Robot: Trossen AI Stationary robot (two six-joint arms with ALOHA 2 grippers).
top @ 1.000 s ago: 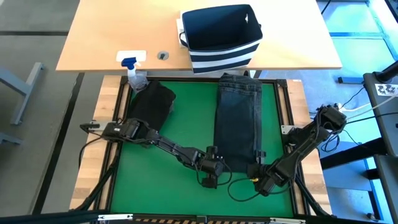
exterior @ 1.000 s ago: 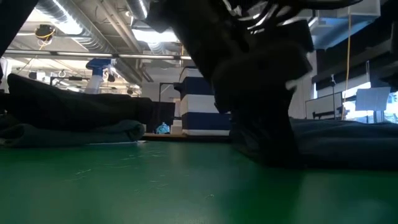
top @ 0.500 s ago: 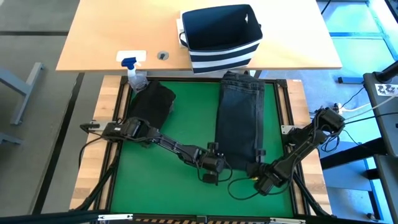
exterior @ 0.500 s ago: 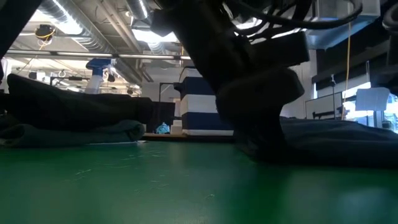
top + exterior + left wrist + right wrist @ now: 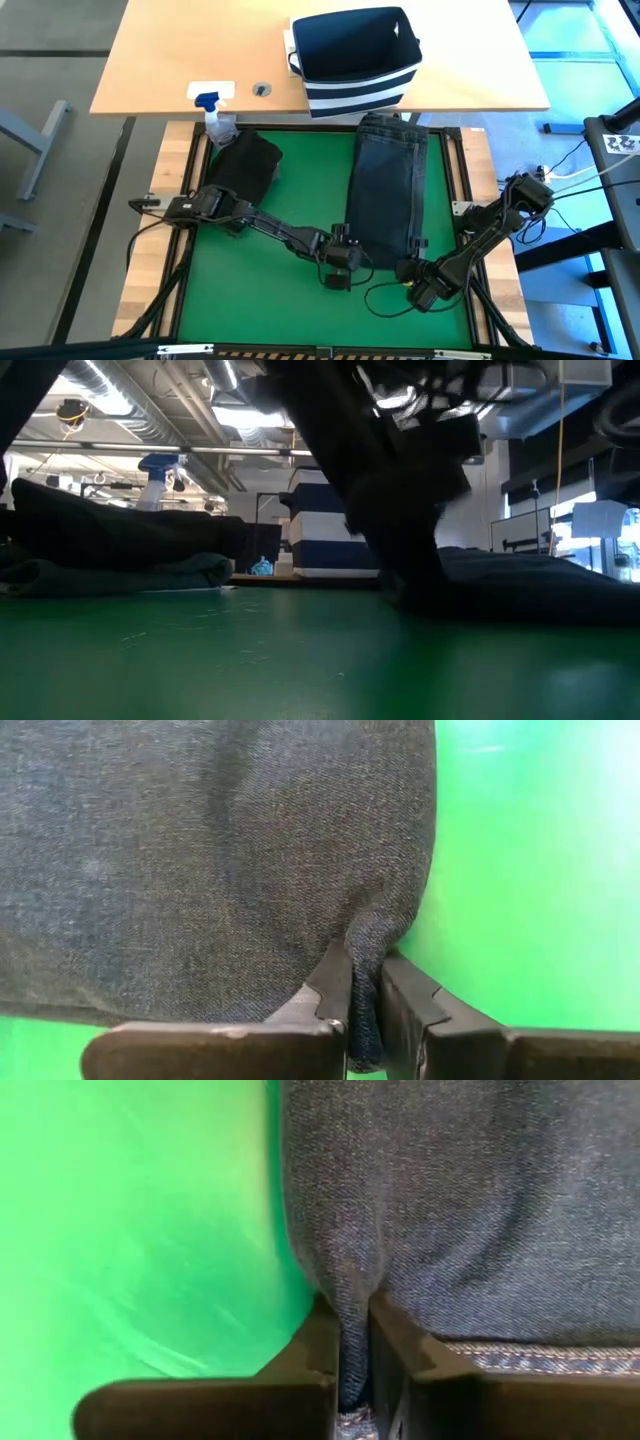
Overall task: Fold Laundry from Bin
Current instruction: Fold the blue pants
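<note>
Dark blue-grey denim trousers (image 5: 385, 190), folded lengthwise, lie flat on the green mat (image 5: 270, 290). Their far end reaches toward the navy, white-striped bin (image 5: 355, 60), which stands on the wooden table. My left gripper (image 5: 338, 266) is shut on the trousers' near left corner. My right gripper (image 5: 413, 272) is shut on the near right corner. A dark folded garment (image 5: 245, 170) rests on the mat's far left part. My left gripper pinches the denim's near left corner (image 5: 368, 945) between its two fingers, slanting down from the near side. The cloth bunches into a small fold between the fingers (image 5: 330, 982); the rest lies flat on the mat. My right gripper pinches the near right edge of the denim (image 5: 352, 1308) between its two fingers (image 5: 395, 1342), coming steeply from above and the near side. A stitched hem (image 5: 540, 1355) runs beside the fingers. The cloth puckers at the pinch and otherwise lies on the mat.
A clear spray bottle with a blue nozzle (image 5: 213, 112) stands at the mat's far left corner. Bare green mat spreads between the folded dark garment and the trousers and along the near edge. Cables (image 5: 390, 300) trail beside my right arm.
Both grippers have shut on the near end of the denim trousers, one at each corner, with little travel. The trousers stay flat on the mat.
</note>
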